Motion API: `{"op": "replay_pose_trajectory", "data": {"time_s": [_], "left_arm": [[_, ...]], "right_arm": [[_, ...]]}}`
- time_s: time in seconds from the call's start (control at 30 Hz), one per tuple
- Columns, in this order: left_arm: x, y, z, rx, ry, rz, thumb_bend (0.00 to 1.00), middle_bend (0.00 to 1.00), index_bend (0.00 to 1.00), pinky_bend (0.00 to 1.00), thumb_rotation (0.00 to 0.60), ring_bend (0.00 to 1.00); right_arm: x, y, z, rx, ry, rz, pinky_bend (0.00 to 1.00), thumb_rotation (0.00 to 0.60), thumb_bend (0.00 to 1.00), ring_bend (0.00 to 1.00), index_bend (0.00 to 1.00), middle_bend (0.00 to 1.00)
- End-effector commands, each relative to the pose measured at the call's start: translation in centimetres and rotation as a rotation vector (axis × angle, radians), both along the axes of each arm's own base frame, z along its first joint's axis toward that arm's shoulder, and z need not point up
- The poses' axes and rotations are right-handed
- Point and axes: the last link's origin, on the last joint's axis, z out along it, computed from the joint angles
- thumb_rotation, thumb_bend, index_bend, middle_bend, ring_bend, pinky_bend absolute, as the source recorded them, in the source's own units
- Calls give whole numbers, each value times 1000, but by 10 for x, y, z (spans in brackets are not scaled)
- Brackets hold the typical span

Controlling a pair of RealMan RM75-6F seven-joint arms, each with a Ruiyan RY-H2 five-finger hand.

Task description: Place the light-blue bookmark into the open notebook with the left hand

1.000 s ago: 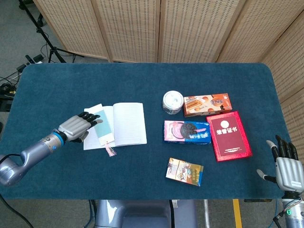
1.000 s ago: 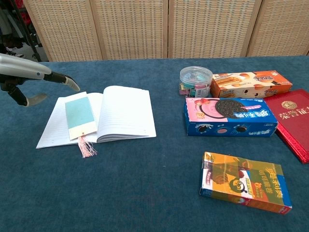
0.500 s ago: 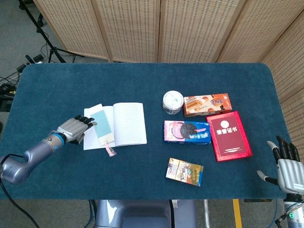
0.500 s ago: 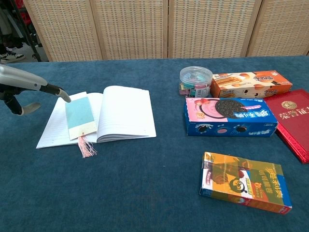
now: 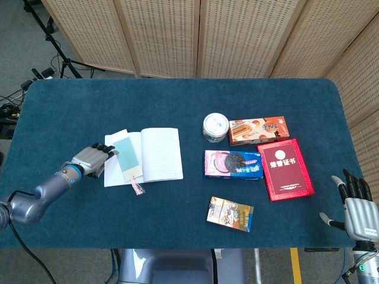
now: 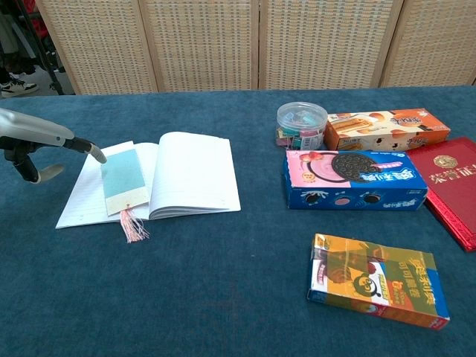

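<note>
The open notebook lies left of the table's middle. The light-blue bookmark lies flat on its left page, pink tassel hanging over the near edge. My left hand hovers at the notebook's left edge, fingers extended and apart, holding nothing; its fingertips point at the bookmark's far corner. Spread and empty, my right hand stays at the table's near right corner, seen only in the head view.
Right of the notebook are a round clear tub, an orange biscuit box, a blue cookie box, a red certificate booklet and a small snack box. Wicker screens stand behind the table.
My left hand has lowered and shifted a little leftward, still close to the bookmark, which stays on the page. The right hand has barely moved.
</note>
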Motion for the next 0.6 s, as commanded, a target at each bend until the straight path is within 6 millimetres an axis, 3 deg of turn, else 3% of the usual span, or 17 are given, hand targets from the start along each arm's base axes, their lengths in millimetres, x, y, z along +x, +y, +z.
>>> {"op": "replay_pose_trajectory", "data": {"time_s": [0.03,0.6], "left_arm": [[-1,3,-3,8,4,1,734,0,0,0,600,0],[-6,20,-8,51,11,45,734,0,0,0,600,0]], "right_arm": [[0,0,0,-1,-1,-1,0,600,105,0,122,0],[0,0,0,0,-3,0,0,600,105,0,122,0]]}}
